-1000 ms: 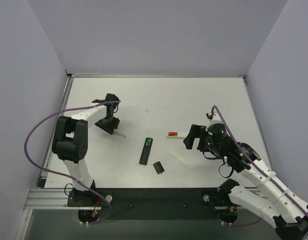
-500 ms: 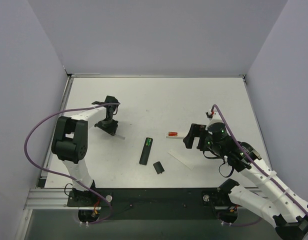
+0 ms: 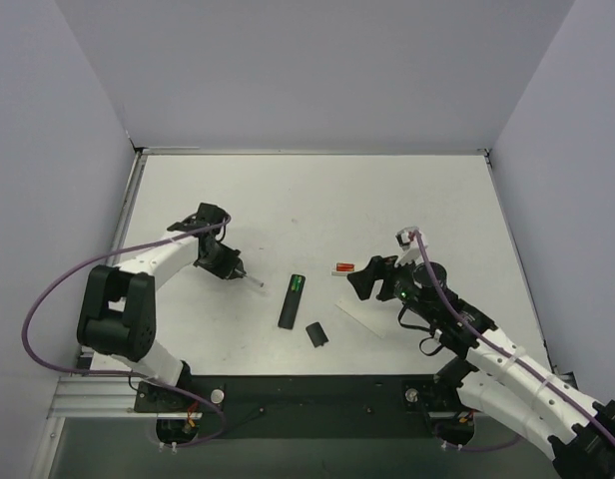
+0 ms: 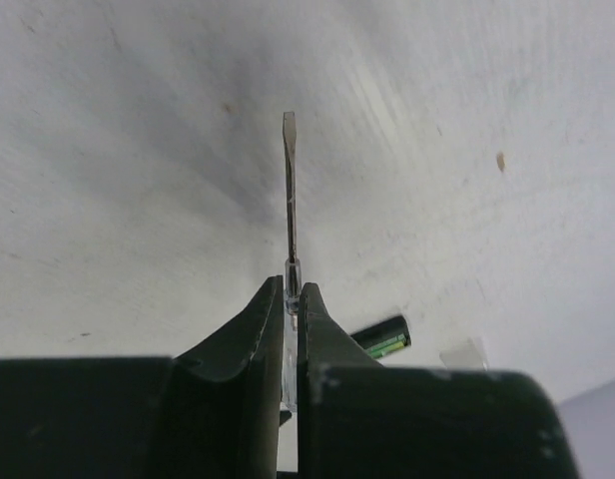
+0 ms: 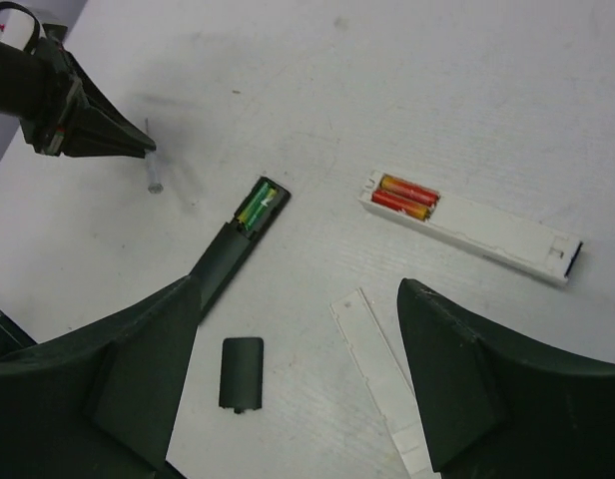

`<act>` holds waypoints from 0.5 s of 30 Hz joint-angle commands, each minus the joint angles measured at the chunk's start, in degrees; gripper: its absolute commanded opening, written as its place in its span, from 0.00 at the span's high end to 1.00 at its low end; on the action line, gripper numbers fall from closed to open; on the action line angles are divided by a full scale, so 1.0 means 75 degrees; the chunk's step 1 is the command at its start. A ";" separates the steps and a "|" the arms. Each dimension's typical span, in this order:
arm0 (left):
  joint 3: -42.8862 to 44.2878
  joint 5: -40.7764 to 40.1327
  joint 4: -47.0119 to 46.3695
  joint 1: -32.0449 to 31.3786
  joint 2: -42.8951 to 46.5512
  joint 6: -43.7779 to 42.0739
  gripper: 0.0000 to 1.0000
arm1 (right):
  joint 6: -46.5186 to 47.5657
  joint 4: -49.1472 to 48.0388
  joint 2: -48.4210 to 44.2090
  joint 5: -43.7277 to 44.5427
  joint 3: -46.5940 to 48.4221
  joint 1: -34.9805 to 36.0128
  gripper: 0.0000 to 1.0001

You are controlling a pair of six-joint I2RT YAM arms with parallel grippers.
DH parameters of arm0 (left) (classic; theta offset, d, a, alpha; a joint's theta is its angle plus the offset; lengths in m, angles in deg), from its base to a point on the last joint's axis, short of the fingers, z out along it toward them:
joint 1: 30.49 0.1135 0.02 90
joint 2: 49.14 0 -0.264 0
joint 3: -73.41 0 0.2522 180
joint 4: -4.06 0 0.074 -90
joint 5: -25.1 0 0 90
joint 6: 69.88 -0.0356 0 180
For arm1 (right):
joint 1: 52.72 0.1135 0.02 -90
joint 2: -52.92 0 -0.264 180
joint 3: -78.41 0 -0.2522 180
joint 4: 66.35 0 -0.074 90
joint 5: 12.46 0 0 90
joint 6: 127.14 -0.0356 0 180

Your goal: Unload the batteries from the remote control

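Observation:
The black remote control [image 3: 291, 302] lies mid-table with its slot uncovered, and green batteries [image 3: 299, 283] sit in its far end. The right wrist view shows the remote control [image 5: 231, 257] and its batteries [image 5: 256, 207] ahead of my right gripper [image 5: 300, 289], which hangs open and empty above the table. From above, the right gripper [image 3: 368, 279] is right of the remote. My left gripper [image 3: 237, 266] is left of the remote, shut on a small clear-handled screwdriver [image 4: 290, 190] whose blade points forward. The remote's end [image 4: 383, 336] shows just past the left gripper [image 4: 292, 291].
A small black cover [image 3: 316, 333] lies near the remote's near end. A white remote [image 5: 467, 226] holding red-orange batteries [image 5: 405, 196] lies to the right, with its long white cover [image 5: 382, 369] under the right gripper. Grey walls enclose the table.
The left gripper closed on the screwdriver and swung right and nearer, toward the remote. The right arm moved left toward the remote and its jaws narrowed somewhat.

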 commanded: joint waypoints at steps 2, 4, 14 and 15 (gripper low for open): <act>-0.0943 0.1369 -0.1916 -0.0116 0.1670 -0.0070 1.00 | 0.1322 -0.3257 0.0676 -0.0853 0.0183 0.0130 0.24; -0.1249 0.1615 -0.2198 -0.0268 0.2161 0.0001 1.00 | 0.2060 -0.3921 0.1110 -0.1075 0.0137 0.0305 0.24; -0.0933 0.3140 -0.2247 -0.1124 0.2363 -0.0163 1.00 | 0.7309 -0.5625 0.2656 -0.1042 -0.0098 0.2354 0.20; -0.0933 0.3140 -0.2224 -0.1183 0.2445 -0.0117 1.00 | 0.7498 -0.5695 0.2751 -0.0995 -0.0086 0.2473 0.18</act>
